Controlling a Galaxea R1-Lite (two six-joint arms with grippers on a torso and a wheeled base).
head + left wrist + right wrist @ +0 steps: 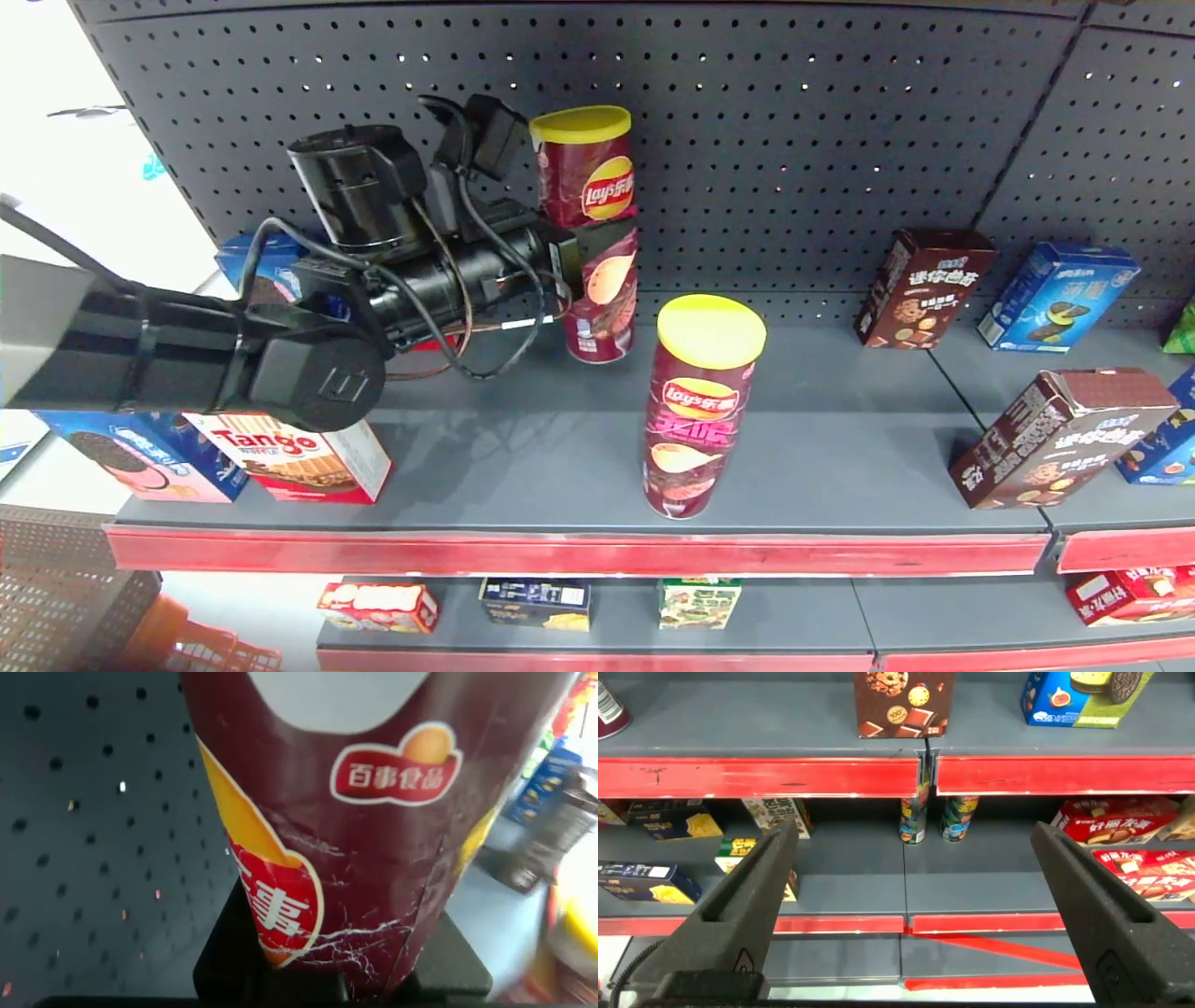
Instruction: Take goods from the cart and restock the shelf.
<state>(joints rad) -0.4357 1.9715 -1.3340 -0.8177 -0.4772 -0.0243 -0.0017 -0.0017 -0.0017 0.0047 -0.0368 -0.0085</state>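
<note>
The chip can point(374, 859), clamped in the left gripper point(597, 247) over the shelf point(523, 439), is probably to be lowered and released next; the right gripper point(910, 905) is held with its jaws apart.

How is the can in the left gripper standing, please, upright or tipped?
Upright: the can stands vertical in the left gripper, lid uppermost.

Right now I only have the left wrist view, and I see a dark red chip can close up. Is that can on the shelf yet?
Observer: Head view shows the left gripper clamping the held can upright near the pegboard. I cannot tell whether its base touches the shelf.
Operator: Anything beside it?
Observer: A second can, yellow-lidded, stands upright nearer the shelf front, to the robot's right, apart from it.
Operator: And the other arm?
Observer: The right gripper is open and empty, facing lower shelves.
</note>
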